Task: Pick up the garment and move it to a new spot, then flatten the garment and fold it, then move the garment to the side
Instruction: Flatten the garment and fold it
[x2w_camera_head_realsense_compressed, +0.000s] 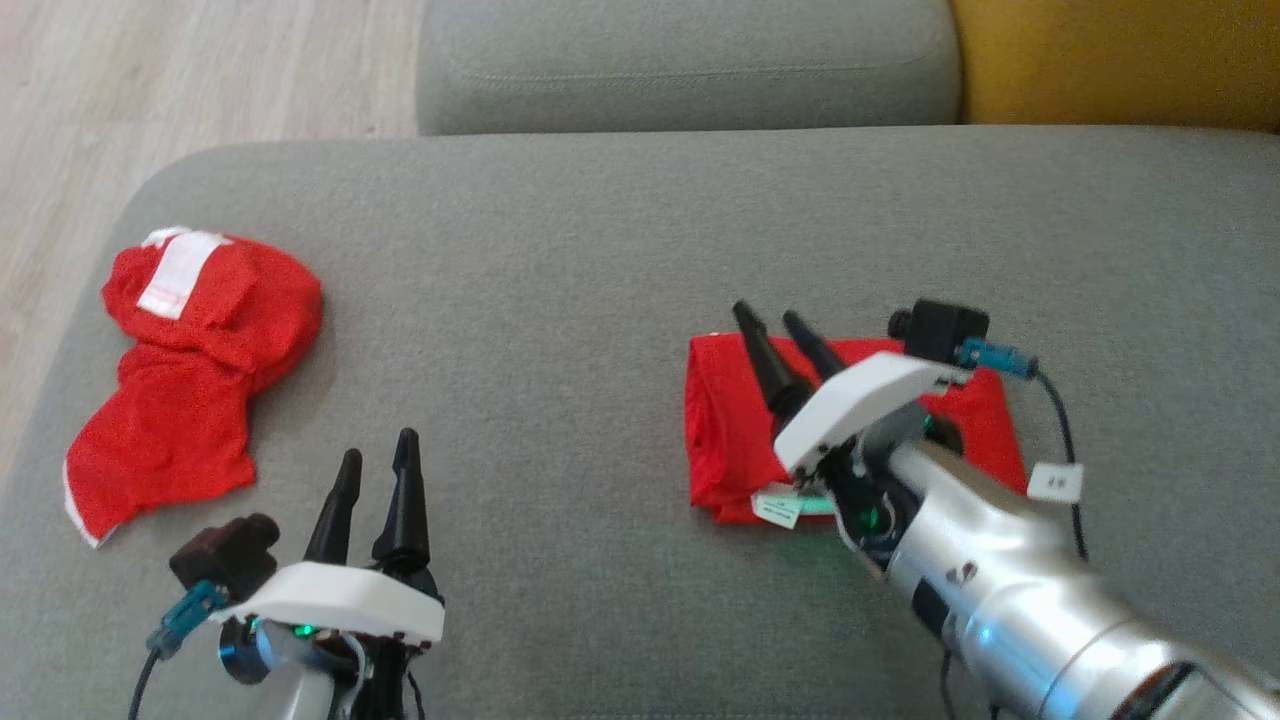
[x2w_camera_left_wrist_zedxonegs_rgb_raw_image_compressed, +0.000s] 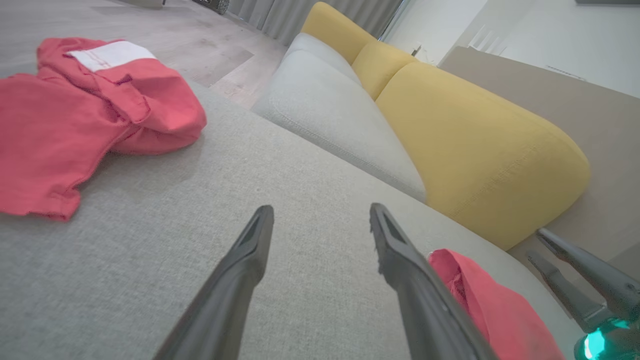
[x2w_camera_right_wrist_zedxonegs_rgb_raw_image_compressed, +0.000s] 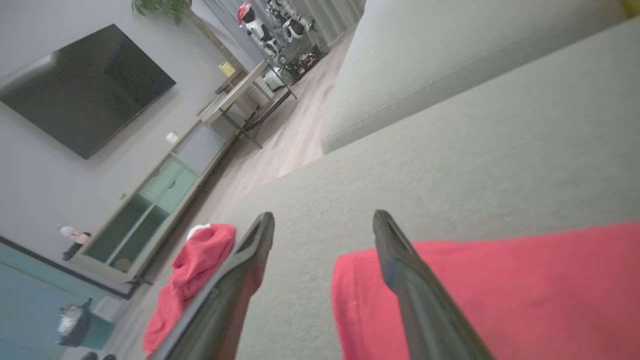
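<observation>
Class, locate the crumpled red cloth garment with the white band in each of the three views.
Head view: crumpled red cloth garment, far left, middle height.
Left wrist view: garment at upper left.
Right wrist view: garment at lower left.
Shared landmark: pale grey fabric back cushion.

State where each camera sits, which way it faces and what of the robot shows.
Head view: on the head, looking down at the grey seat; left end effector and right end effector show.
Left wrist view: on the left arm, facing the yellow cushions; own fingers show.
Right wrist view: on the right arm, towards the television; own fingers show.
Shared: both wrist views catch the crumpled garment.
</observation>
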